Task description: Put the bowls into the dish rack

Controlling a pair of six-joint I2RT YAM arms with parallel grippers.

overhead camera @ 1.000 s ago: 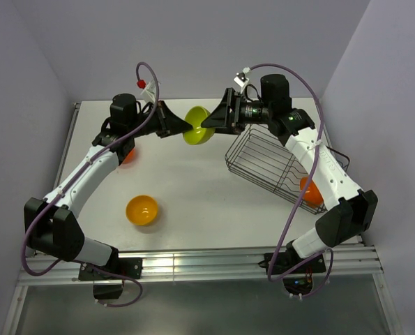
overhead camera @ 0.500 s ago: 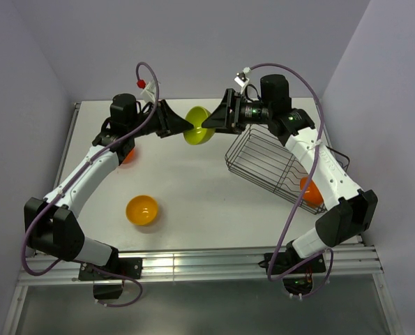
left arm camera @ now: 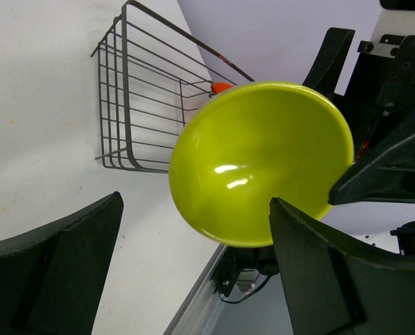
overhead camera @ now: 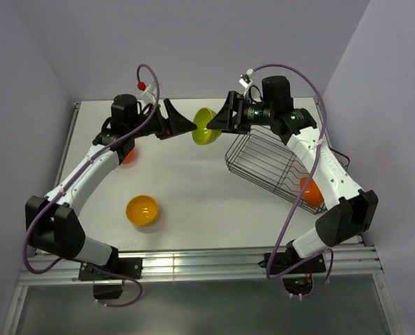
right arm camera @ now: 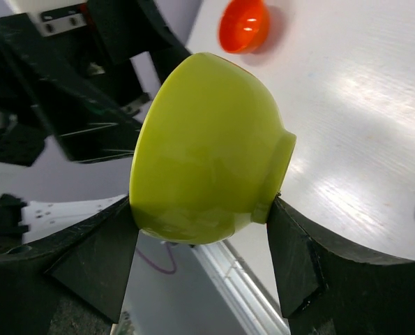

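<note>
I am seeing the right gripper (right arm camera: 201, 204) clamping the lime green bowl (right arm camera: 200, 146): in the right wrist view its two black fingers (right arm camera: 88, 272) are pressing the bowl from either side, one by the rim and the other against the foot ring. The bowl is hanging in the air on its side, above the far part of the white table (overhead camera: 193, 181), with its hollow facing the left gripper (overhead camera: 186, 125). I am reading that left gripper as spread wide. In the left wrist view its fingers are standing far apart at the bottom corners, and the bowl is sitting beyond them, touching neither. From above, the two grippers are pointing at each other, with the green bowl between them and just beside the far left corner of the dish rack (overhead camera: 270, 164). The rack is resting on the right side of the table under the right arm. A red-orange bowl (overhead camera: 310, 190) is showing through the wires at its near end, partly hidden by that arm. A second red-orange bowl (right arm camera: 243, 25) is sitting on the table on the left, half covered by the left arm in the top view. The yellow-orange bowl (overhead camera: 142, 209) is standing upright on the near left of the table, well apart from the rack.
</note>
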